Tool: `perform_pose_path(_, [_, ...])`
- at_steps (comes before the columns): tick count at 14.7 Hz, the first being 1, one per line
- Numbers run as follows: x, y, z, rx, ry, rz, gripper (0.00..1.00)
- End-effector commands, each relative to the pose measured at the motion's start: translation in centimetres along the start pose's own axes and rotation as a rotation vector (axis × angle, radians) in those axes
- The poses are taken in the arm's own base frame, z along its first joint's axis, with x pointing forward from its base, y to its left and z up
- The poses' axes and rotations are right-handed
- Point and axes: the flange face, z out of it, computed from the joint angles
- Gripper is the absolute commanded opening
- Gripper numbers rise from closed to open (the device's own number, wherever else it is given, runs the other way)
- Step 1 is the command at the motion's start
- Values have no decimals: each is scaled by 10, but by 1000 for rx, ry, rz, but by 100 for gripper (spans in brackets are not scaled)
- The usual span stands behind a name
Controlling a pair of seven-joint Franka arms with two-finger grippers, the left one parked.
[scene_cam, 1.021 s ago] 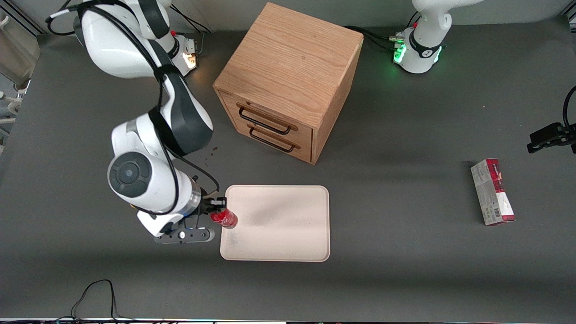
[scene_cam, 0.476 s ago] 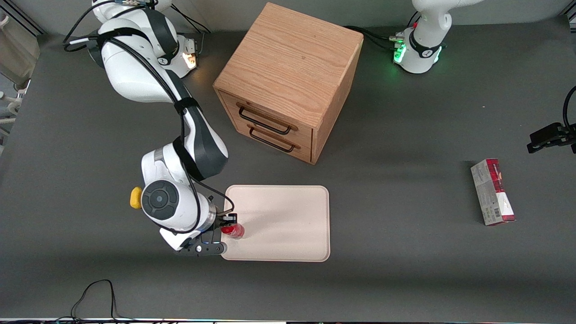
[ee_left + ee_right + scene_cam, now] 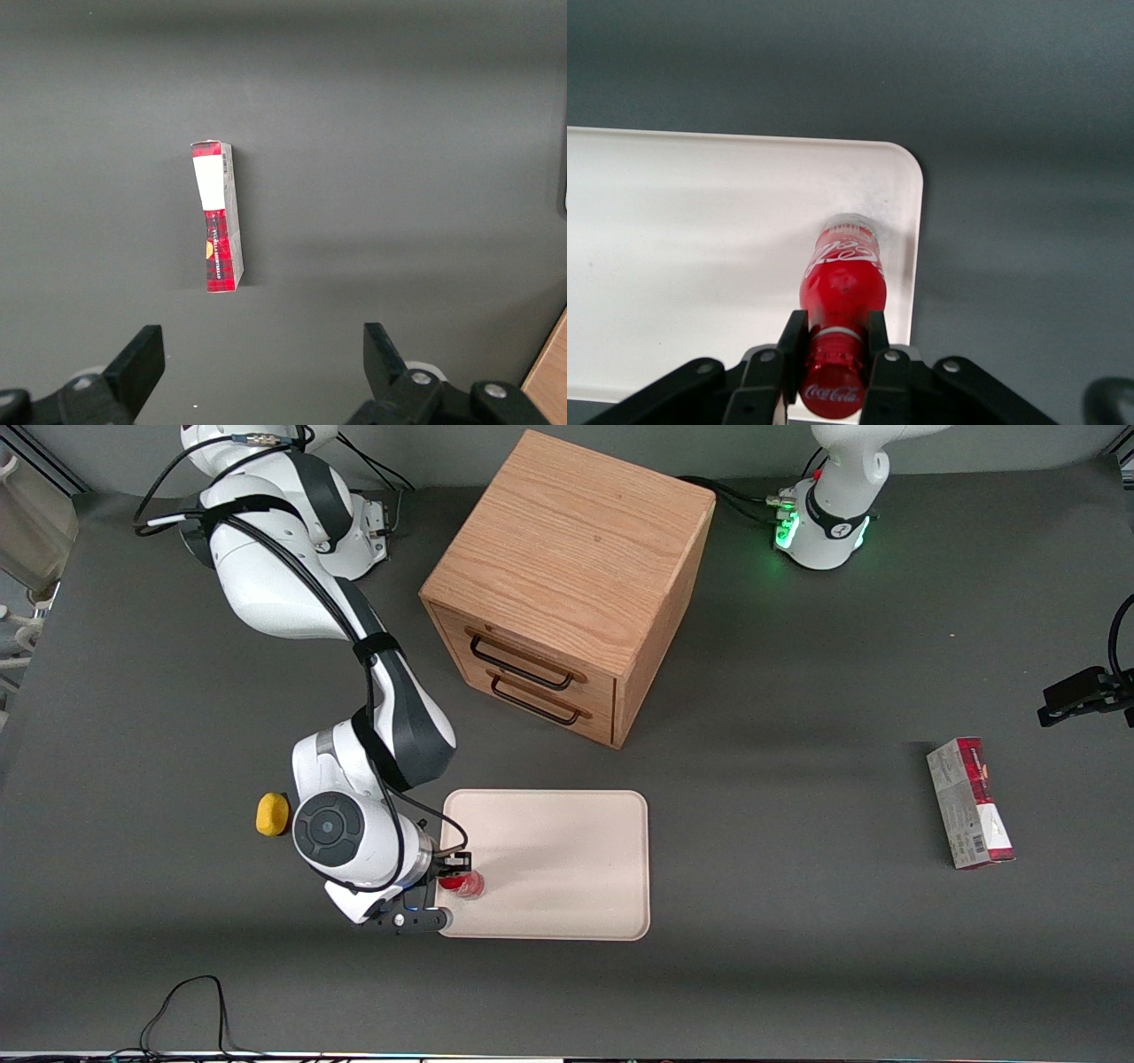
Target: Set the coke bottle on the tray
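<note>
The coke bottle [image 3: 842,282] hangs upright over the tray [image 3: 567,841], pinched at the neck just under its red cap by the gripper [image 3: 455,868], whose two fingers [image 3: 793,343] are clamped against the plastic on either side. Seen from the wrist, the bottle's base hovers close to, or perhaps already on, the cream surface near the tray's rounded corner at the working arm's end; whether it touches cannot be told.

The placement appears nearly complete, with only the set-down and release left. The base sits close to the low rim [image 3: 916,257], so a slightly inward shift before letting go would likely give safer footing. A slim bottle held high on its neck is prone to tip; lowering it straight until the base bears fully, then parting the fingers slowly and lifting clear vertically, looks like the soundest way to leave it standing.

Beside the arm, a yellow lump [image 3: 273,814] rests on the dark table [image 3: 797,957]. The wooden drawer cabinet [image 3: 567,584] stands farther from the front camera than the tray, and a red-and-grey carton [image 3: 969,803] lies toward the parked arm's end of the table.
</note>
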Motion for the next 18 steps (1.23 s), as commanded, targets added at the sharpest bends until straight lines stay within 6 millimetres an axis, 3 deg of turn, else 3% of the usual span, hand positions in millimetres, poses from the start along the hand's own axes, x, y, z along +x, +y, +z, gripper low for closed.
perform_pose_path(1, [2, -1, -6, -1, 21, -6, 100])
perform_pose_path(6, [-7, 1, -44, -4, -4, -1, 100])
perform_pose_path(12, [-46, 13, -150, -28, -71, 21, 100])
perform_pose_path(18, [-101, 46, -244, -107, -170, 26, 100])
